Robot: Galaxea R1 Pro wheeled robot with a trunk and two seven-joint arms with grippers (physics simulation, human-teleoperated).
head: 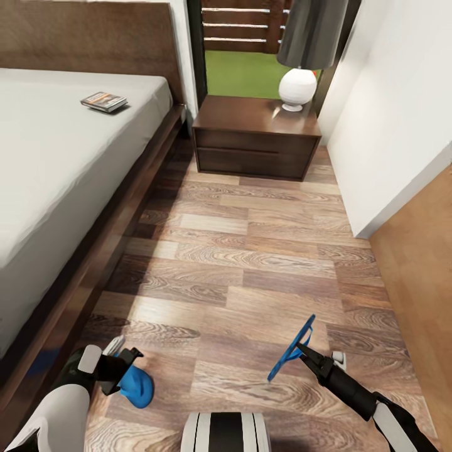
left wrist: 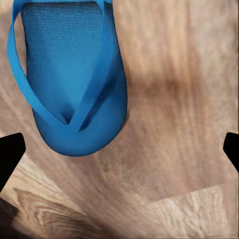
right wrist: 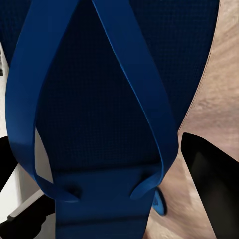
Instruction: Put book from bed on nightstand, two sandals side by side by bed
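Down by the bed (head: 56, 188), we hold one sandal (head: 292, 348) on edge in our right gripper (head: 301, 349), fingers clamped across its middle. The other sandal (head: 136, 384) lies flat on the floor (head: 251, 251) under our left gripper (head: 119, 367), fingers wide, holding nothing. Lower the right one flat beside it, toes matched. The book (head: 103, 100) waits on the bed near the nightstand (head: 254, 135).
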